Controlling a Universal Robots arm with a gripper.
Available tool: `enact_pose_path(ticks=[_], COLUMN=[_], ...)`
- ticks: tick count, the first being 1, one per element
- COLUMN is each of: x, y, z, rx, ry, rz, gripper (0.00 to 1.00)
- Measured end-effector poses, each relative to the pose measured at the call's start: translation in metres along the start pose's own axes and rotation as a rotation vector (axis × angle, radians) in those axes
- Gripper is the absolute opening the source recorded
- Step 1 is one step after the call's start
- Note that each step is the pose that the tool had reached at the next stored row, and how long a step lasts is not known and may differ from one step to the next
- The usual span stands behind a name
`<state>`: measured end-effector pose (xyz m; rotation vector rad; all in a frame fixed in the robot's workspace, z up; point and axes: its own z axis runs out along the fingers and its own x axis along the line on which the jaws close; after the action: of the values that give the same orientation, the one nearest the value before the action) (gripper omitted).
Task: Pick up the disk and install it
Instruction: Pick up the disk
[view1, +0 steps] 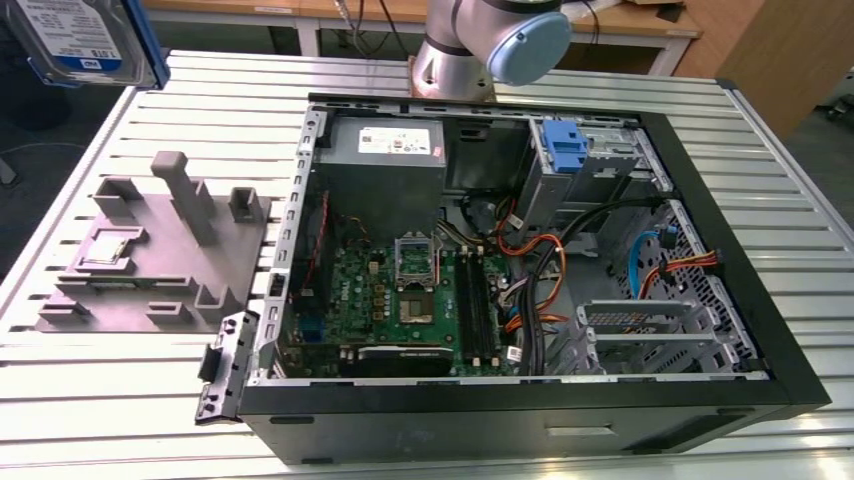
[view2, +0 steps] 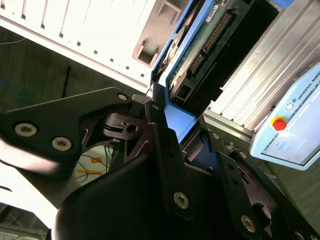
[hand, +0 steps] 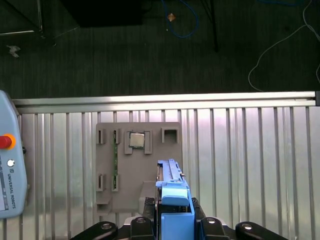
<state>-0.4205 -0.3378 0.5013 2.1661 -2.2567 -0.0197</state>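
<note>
Slatted aluminium table (view1: 120, 400) under everything, with dark floor (hand: 100, 50) past its edge. The disk (view1: 83, 40) is up in the air, off the table, in the top corner on the exterior view's left. Its label side faces the camera, and it's well apart from the open PC case (view1: 534, 425). The gripper (hand: 172, 226) is clamped on it. In both wrist views the black fingers (view2: 160, 130) squeeze either side of the blue carrier frame, and the second wrist view shows the disk's green circuit-board side. Beyond the disk in the first wrist view sits the grey fixture block (hand: 150, 170), with a small square chip (hand: 136, 140) in one of its pockets. A squarish blue latch lies flat on top of the drive cage in the case near the arm's base (view1: 461, 55). The teach pendant (hand: 10, 170) lies on the table.
</note>
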Motion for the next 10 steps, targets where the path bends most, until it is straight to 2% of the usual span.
enact_pose_path(ticks=[4, 5, 6, 8, 9, 10], x=[0.0000, 0.0001, 0.0002, 0.0004, 0.0004, 0.0004], y=[-0.0002, -0.0002, -0.0002, -0.0001, -0.0001, -0.0001], z=[-0.0001, -0.0002, -0.0004, -0.0018, -0.0024, -0.0025], rx=[-0.0003, -0.0004, -0.0005, -0.0013, -0.0014, -0.0014], ry=[-0.0005, -0.0034, -0.0095, -0.0264, -0.0304, -0.0305], rz=[0.000, 0.000, 0.000, -0.001, -0.001, -0.001], gripper=[0.36, 0.36, 0.36, 0.36, 0.36, 0.36])
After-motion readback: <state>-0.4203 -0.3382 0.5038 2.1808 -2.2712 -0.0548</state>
